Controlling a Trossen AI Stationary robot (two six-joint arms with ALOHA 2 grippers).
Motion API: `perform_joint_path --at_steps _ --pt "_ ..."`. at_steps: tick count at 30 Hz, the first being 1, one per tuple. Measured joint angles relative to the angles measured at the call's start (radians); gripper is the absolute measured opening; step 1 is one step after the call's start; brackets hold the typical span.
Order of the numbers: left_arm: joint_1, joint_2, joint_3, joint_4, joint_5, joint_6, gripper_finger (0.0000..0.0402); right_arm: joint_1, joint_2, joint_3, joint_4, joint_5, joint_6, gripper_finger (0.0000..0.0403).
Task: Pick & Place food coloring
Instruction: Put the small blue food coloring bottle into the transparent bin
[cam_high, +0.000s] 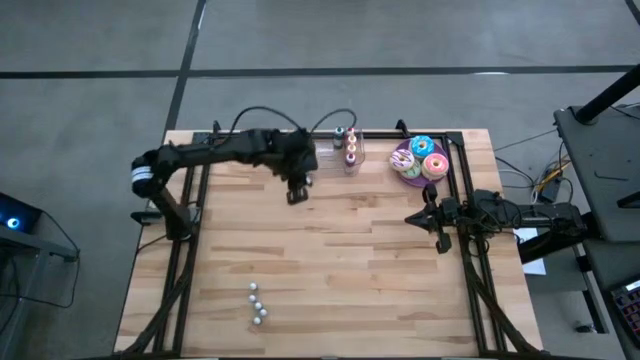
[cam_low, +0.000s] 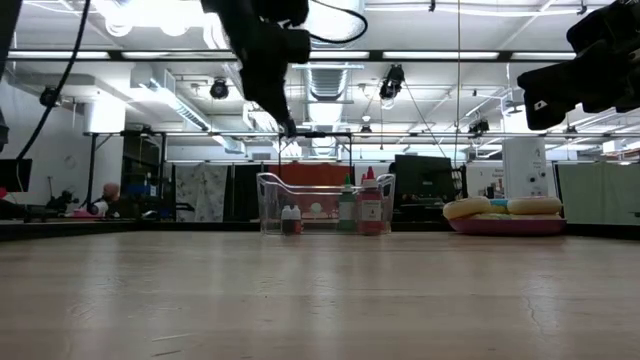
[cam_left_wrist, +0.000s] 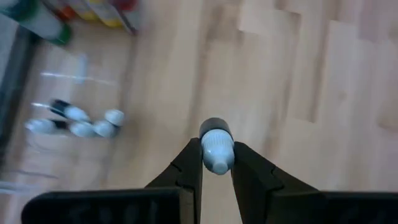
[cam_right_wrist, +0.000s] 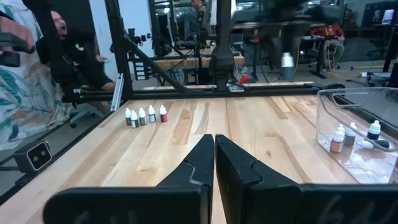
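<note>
1. Ceiling strip lights (cam_low: 150, 14) blow out to white glare in the low view.
2. The table (cam_high: 330, 270) is evenly lit from above; shadows soft and faint.
3. Left wrist view blurred except for fingers and held bottle.
4. Low-view foreground tabletop out of focus.

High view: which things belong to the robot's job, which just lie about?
In the job: small dark white-capped bottle gripped in left hand; row of four tiny bottles with coloured caps; clear plastic bin.
Lying about: frosted ring doughnuts on purple plate; right hand idle.
</note>
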Motion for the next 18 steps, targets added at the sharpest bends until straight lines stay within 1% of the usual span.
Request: perform_joint_path --at_steps 4,11,18 --pt "0.071 0.065 0.072 -0.010 0.001 0.047 0.0044 0.000 0.000 0.000 0.000 0.000 0.000 0.0008" --pt "0.186 0.178 0.175 -0.054 0.000 0.068 0.0044 0.000 0.000 0.000 0.000 0.000 0.000 0.0008" --pt "0.279 0.257 0.222 -0.058 0.000 0.087 0.0044 0.000 0.000 0.000 0.000 0.000 0.000 0.0008"
